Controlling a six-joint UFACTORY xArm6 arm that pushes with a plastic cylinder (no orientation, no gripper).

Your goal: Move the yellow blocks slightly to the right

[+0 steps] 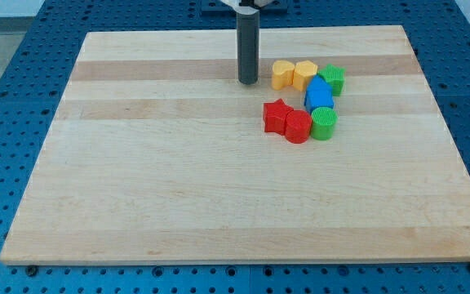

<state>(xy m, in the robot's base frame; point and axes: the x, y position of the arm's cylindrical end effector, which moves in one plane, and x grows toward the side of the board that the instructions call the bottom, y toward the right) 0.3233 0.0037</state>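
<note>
Two yellow blocks sit side by side near the view's top, right of centre: a yellow heart-like block (pixel 281 74) and a yellow hexagonal block (pixel 304 75), touching each other. My tip (pixel 247 82) stands on the board just left of the heart-like yellow block, with a small gap between them. The rod rises straight up from it to the view's top edge.
A green star-like block (pixel 331 79) touches the yellow hexagon's right side. Below lie a blue block (pixel 319 96), a green cylinder (pixel 323 123), a red star (pixel 277 116) and a red cylinder (pixel 298 126). The wooden board (pixel 178 188) rests on a blue perforated table.
</note>
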